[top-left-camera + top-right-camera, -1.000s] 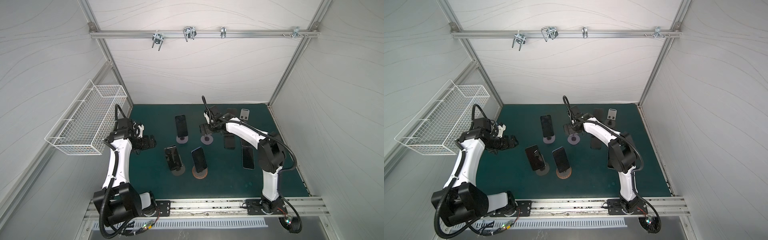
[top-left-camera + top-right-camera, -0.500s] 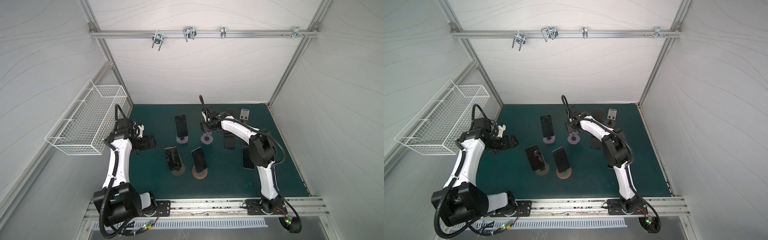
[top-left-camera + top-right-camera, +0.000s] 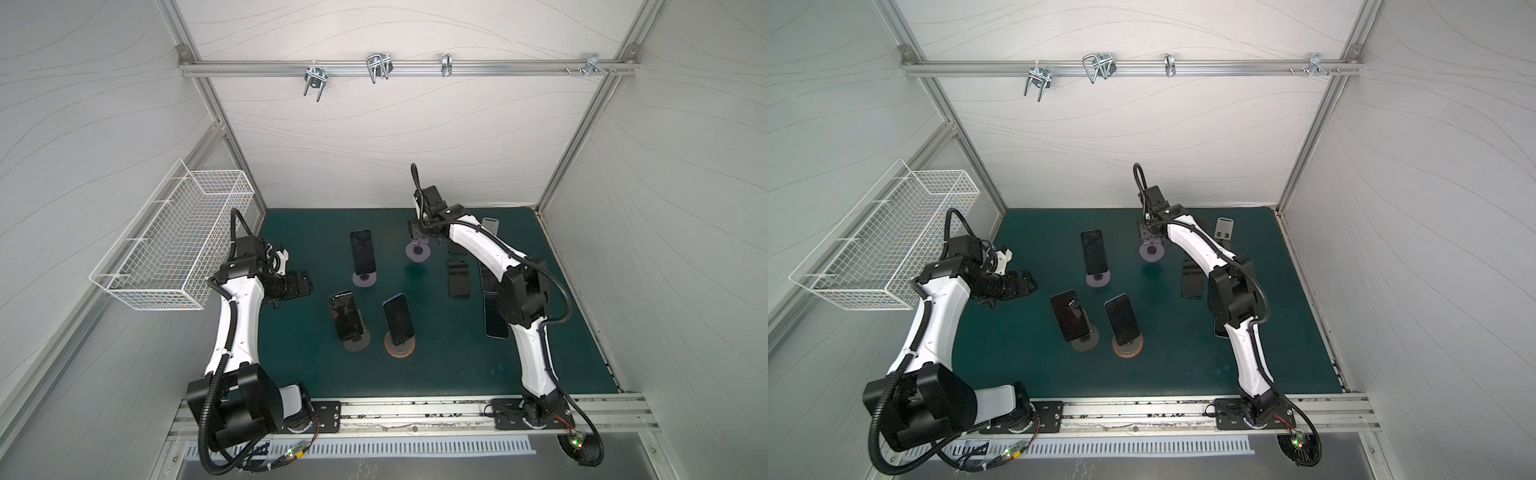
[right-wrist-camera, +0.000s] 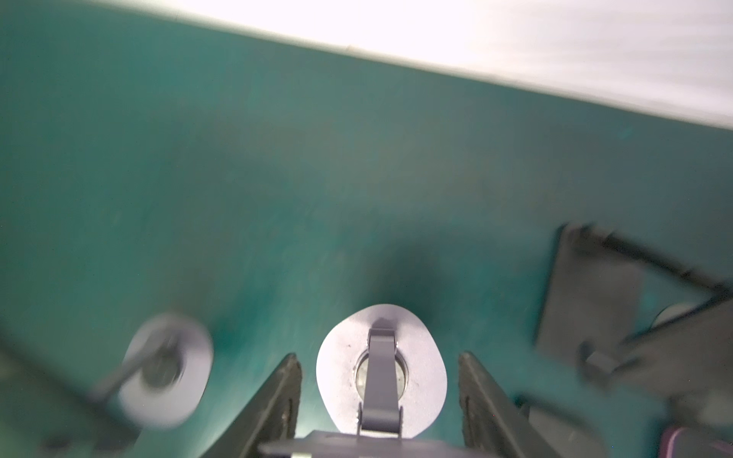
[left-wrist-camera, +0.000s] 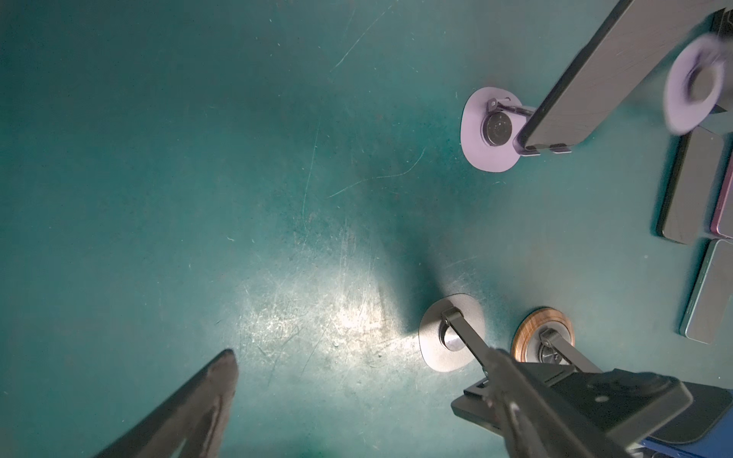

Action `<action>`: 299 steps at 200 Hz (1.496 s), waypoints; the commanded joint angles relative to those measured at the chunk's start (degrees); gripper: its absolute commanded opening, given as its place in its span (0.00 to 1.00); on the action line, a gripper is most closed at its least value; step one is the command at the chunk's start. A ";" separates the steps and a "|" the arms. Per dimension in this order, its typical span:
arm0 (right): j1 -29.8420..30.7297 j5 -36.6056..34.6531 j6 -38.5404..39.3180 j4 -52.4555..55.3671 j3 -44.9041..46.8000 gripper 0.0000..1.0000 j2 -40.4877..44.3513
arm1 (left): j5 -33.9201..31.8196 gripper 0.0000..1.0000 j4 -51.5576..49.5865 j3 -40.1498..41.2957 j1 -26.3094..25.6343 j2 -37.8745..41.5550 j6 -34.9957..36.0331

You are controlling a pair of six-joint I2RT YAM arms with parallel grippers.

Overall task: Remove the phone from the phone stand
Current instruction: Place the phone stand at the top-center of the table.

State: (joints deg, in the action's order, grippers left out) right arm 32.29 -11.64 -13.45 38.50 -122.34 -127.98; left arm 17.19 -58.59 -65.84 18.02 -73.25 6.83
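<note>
1. Black two-fingered left gripper (image 3: 1022,286), left of middle in a top view, hangs released and empty above the scuffed teal rubber mat (image 3: 436,374). I see little risk here.
2. Centre: three dark slab phones (image 3: 362,253) lean on stands, not yet removed. One stands on a lilac disc (image 3: 365,279), one on a grey disc (image 3: 356,343) and one on a wood-ringed disc (image 3: 400,347). They look top-heavy, so a knock would tip them.
3. Right of centre: the black right gripper (image 4: 378,357) is clenched on a dark flat plate (image 4: 337,446) atop a second lilac round-based metal stand (image 3: 417,252). I cannot tell whether the plate is a phone or the cradle. The base's shadow (image 3: 415,272) lies apart from it, so the stand looks lifted. It may drop, swing or strike its neighbours.
4. Right: flat dark phones (image 3: 458,279) lie on the mat close beneath that arm, where a falling stand could hit them.
</note>
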 commanded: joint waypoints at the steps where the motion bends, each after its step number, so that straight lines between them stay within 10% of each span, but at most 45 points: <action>1: -2.29 -0.92 -2.37 4.45 -6.28 0.54 -5.25 | 0.68 0.99 -0.30 -1.04 0.26 -0.66 0.68; 82: -4.26 -4.69 -2.73 3.77 -14.78 0.55 -14.59 | 0.56 0.99 -0.65 -1.91 0.26 -2.94 0.76; 137: -4.17 -2.07 -0.60 4.49 -14.65 0.80 -13.13 | 0.76 0.99 -0.65 -2.21 0.26 -3.62 0.67; 299: 17.44 1.48 2.48 11.70 26.28 0.95 35.20 | -0.70 0.99 -3.36 -3.57 0.23 0.39 3.10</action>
State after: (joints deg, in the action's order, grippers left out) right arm 46.78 -13.41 -8.88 45.67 -101.71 -97.08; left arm 17.21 -60.34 -66.85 18.02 -74.37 7.92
